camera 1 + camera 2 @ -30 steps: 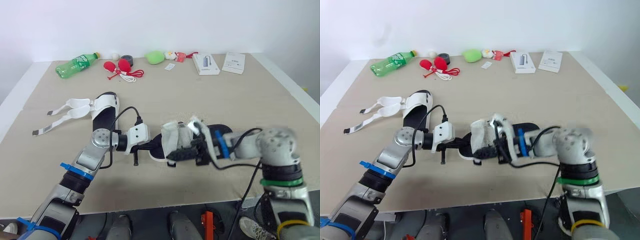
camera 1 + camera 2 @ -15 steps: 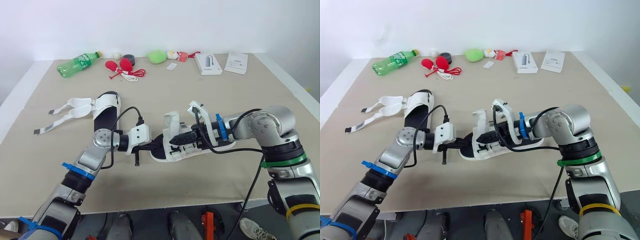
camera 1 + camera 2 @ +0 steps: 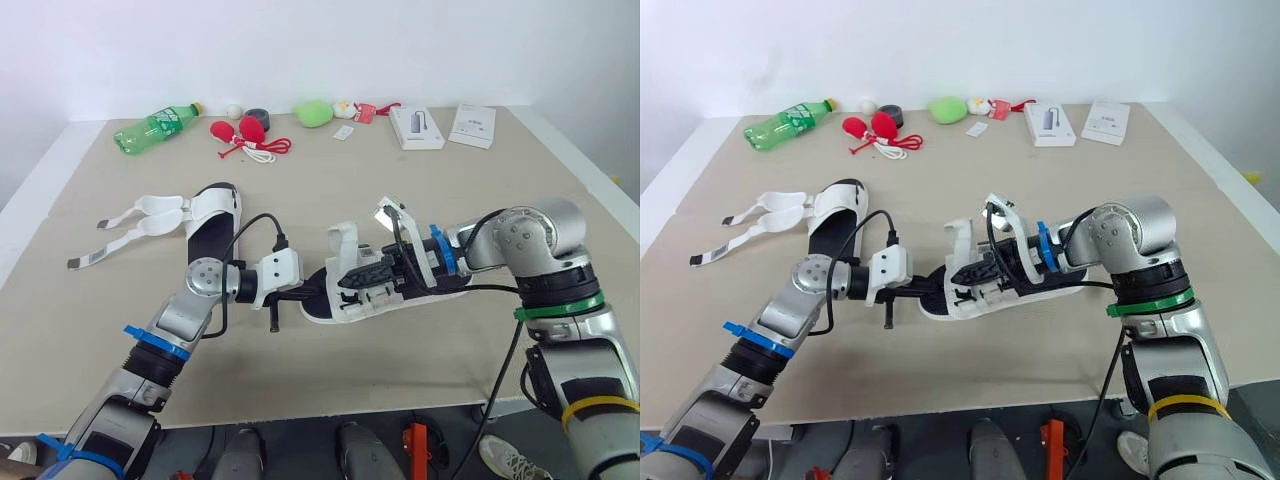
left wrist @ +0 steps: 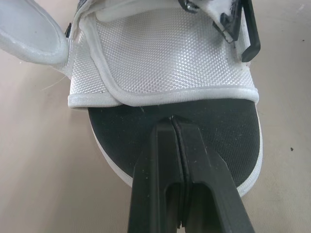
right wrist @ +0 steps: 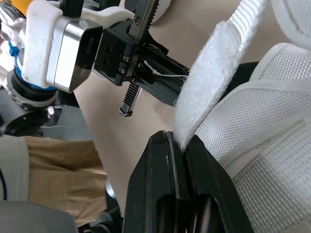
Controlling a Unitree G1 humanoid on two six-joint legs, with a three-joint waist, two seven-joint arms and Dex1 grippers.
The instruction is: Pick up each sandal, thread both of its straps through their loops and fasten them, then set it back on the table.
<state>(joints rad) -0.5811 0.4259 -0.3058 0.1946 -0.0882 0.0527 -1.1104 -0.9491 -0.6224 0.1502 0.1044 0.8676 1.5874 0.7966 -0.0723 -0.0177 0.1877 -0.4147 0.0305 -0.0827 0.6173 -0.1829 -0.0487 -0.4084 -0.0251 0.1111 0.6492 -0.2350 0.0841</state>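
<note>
At mid-table (image 3: 330, 190), the left gripper (image 4: 171, 121), fingers pressed together, rests its tips on the toe of a sandal (image 3: 362, 310). The right gripper (image 5: 180, 141) pinches that sandal's white strap (image 5: 214, 82). A second sandal (image 3: 210, 225) lies apart, straps loose.

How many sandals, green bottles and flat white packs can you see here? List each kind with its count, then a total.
Sandals: 2 (loose sandal, gripped sandal)
Green bottle: 1
Flat white packs: 2 (left pack, right pack)
Total: 5
</note>
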